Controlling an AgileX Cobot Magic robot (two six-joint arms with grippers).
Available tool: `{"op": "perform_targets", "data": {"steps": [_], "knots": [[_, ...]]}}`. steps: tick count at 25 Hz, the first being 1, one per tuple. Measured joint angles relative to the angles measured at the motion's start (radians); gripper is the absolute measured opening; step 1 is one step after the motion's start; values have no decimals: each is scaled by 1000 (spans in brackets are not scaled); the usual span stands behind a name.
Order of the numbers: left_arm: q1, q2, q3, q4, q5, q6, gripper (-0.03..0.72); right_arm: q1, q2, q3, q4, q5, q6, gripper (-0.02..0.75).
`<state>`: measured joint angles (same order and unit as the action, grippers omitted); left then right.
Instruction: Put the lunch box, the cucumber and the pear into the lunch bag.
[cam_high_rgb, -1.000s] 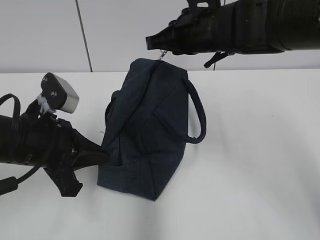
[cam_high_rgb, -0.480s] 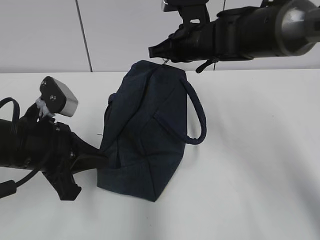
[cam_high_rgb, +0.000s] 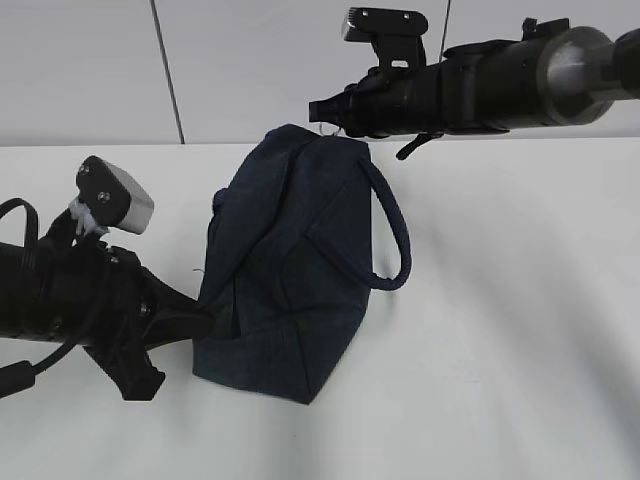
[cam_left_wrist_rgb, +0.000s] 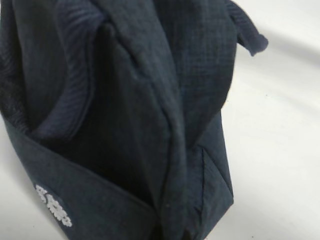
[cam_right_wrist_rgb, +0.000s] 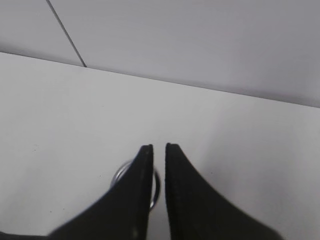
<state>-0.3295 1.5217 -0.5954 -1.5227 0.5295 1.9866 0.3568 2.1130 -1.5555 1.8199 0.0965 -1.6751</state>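
The lunch bag (cam_high_rgb: 290, 270) stands on the white table (cam_high_rgb: 520, 330), a dark navy fabric shape drawn up to a peak at about 12 o'clock, with one padded loop handle (cam_high_rgb: 392, 225) hanging off its side toward 3 o'clock.

The right gripper (cam_high_rgb: 322, 108) reaches in from 2 o'clock and meets the bag's top edge. In the right wrist view its two black fingers (cam_right_wrist_rgb: 135, 200) are nearly together, a thin gap between the tips, letting go of the metal ring pull (cam_right_wrist_rgb: 122, 172) that curves out behind them.

The left gripper (cam_high_rgb: 200, 322) comes in from 9 o'clock and presses against the bag's lower corner; it is shut, its tips against the cloth. The left wrist view is filled with folded navy fabric, with a small white printed mark (cam_left_wrist_rgb: 53, 206) at 7 o'clock, too blurred to read.
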Motion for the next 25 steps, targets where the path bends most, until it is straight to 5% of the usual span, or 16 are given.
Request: {"op": "perform_targets", "data": {"steps": [4, 6, 9, 13, 25], "knots": [[0, 0, 7, 3, -2, -42, 127, -6, -11, 0, -2, 2, 14, 450], [0, -9, 9, 16, -7, -80, 237, -6, -39, 0, -11, -4, -2, 540], [0, -50, 10, 37, -8, -141, 333, -6, -115, 4, -22, -4, -62, 553], [0, -146, 10, 154, -28, -336, 351, -6, -256, 88, -26, -4, -106, 542], [0, -496, 12, 713, -38, -1057, 330, 54, -842, 772, -9, -64, -90, 539]]}}
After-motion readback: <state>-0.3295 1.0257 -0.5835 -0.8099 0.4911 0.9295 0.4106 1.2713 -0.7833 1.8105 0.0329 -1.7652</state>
